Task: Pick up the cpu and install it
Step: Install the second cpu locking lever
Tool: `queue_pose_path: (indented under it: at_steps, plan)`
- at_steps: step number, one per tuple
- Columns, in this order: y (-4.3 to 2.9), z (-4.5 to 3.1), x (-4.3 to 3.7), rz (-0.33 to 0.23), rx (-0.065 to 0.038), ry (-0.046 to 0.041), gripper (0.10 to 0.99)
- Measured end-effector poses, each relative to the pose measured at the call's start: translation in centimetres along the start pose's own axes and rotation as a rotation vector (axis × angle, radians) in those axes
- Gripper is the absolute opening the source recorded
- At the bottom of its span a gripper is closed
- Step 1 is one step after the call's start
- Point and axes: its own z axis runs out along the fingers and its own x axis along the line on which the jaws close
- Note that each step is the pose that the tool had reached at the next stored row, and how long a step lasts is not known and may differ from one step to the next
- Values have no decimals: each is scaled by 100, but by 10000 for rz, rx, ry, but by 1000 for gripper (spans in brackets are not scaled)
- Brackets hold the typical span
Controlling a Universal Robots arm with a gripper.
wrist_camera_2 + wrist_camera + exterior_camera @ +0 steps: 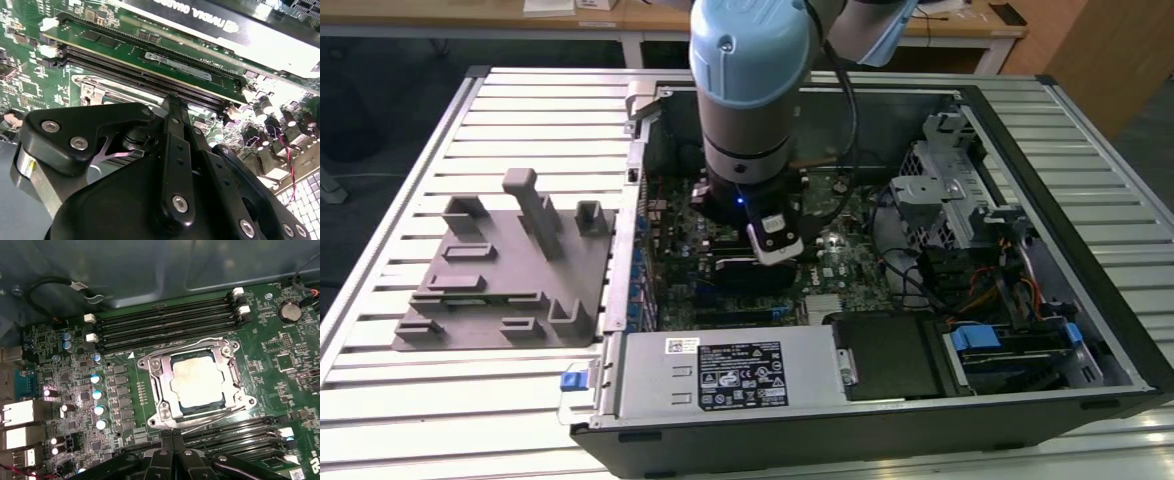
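Observation:
The cpu (pixel 196 381) lies flat in the metal-framed socket (pixel 160 390) on the green motherboard, silvery top up, with the frame and thin wire levers around it. In the first wrist view my gripper (pixel 173 439) hangs just off the socket's edge, its two black fingers pressed together with nothing between them. They also meet over the socket's edge, beside the memory slots, in the second wrist view, where the gripper (pixel 172 100) is shut. In the exterior view the arm's wrist (pixel 747 200) stands upright inside the open computer case (pixel 1014 110).
Memory slots (pixel 165 322) run on both sides of the socket, and a graphics card (pixel 240 30) sits beyond one bank. The power supply (pixel 720 375), drive cage (pixel 947 190) and cables (pixel 987 290) crowd the case. A grey fixture (pixel 507 270) lies on the slatted table at the exterior view's left.

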Motion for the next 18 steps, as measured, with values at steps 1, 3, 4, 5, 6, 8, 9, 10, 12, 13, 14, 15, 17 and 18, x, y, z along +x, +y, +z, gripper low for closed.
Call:
queue_pose_path:
  at_steps: [1,3,4,5,6,8,9,10,12,13,14,15,17,18]
  plan:
    - [-3,8,6,0,-14,4,106]
    - [-8,21,9,3,-57,16,106]
    - [-9,23,9,6,-72,20,106]
    - [-10,25,9,8,-110,30,106]
    - [-11,29,9,11,-159,41,106]
    - [-12,32,9,18,-291,68,106]
    - [-12,34,11,22,-346,79,106]
    - [-14,37,14,23,-393,89,106]
    - [-19,51,22,26,-436,97,106]
    - [-22,59,28,26,-442,99,106]
    - [-26,67,36,26,-448,101,106]
    - [-30,74,44,27,-456,103,106]
    - [-37,86,60,29,-484,109,106]
    - [-40,90,68,29,-504,114,106]
